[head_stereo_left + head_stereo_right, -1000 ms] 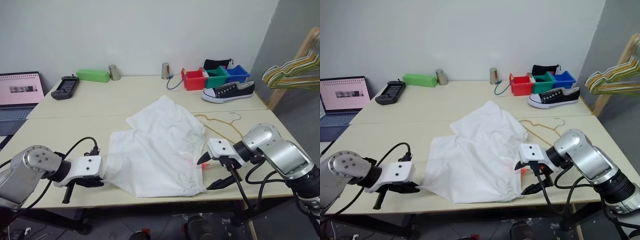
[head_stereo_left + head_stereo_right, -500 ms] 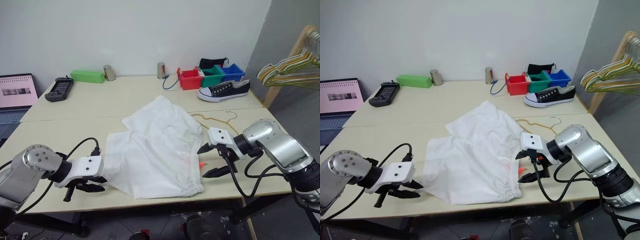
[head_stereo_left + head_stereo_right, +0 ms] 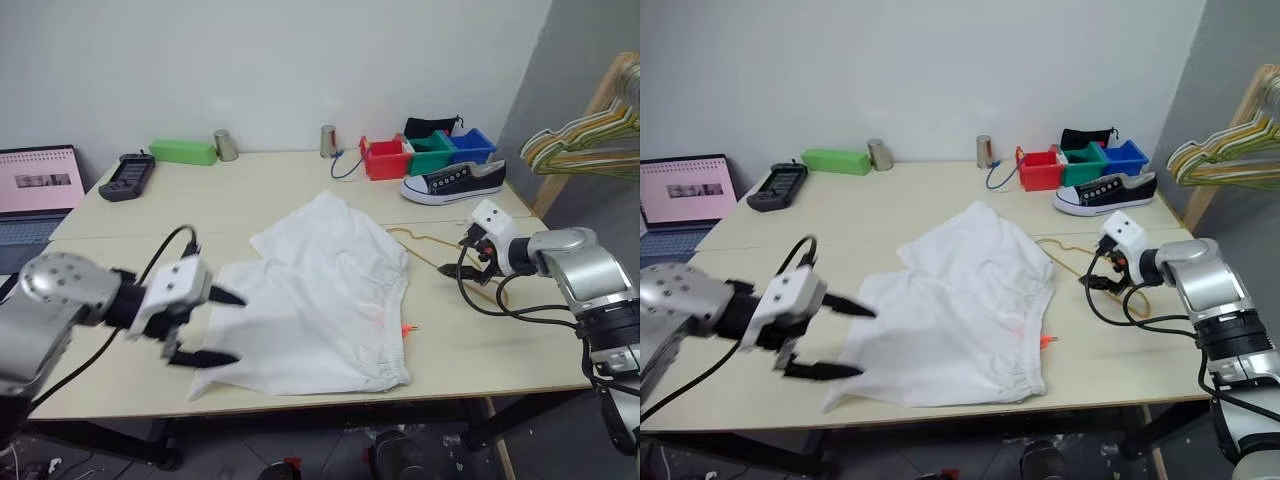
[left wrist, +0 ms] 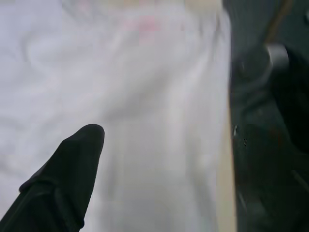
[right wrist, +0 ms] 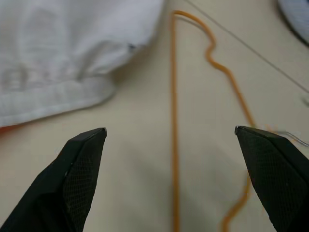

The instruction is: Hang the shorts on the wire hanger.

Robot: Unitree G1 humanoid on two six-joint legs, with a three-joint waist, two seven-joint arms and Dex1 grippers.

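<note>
Table (image 3: 120,225): pale wood, near edge visible in the frame.

Shorts (image 3: 320,290): white, spread flat at table centre, legs pointing to the far left and the near left; gathered waistband along the near right edge, an orange-red drawstring tip (image 3: 405,328) poking out at 4 o'clock. Their right edge stops short of the wire hanger.

Wire hanger (image 3: 440,250): thin yellow-tan wire lying flat at 3 o'clock of the shorts; hook end points toward 1 o'clock and is hard to make out.

Left gripper (image 3: 218,327): arm reaching in from 9 o'clock, raised off the table above the shorts' near left corner, fingers spread wide, nothing in them. In the left wrist view one finger (image 4: 67,183) shows against blurred white cloth.

Right gripper (image 3: 472,262): arm bent in from 3 o'clock, angled down over the hanger, fingers wide apart with the wire between them in the right wrist view, empty, not touching it.
</note>
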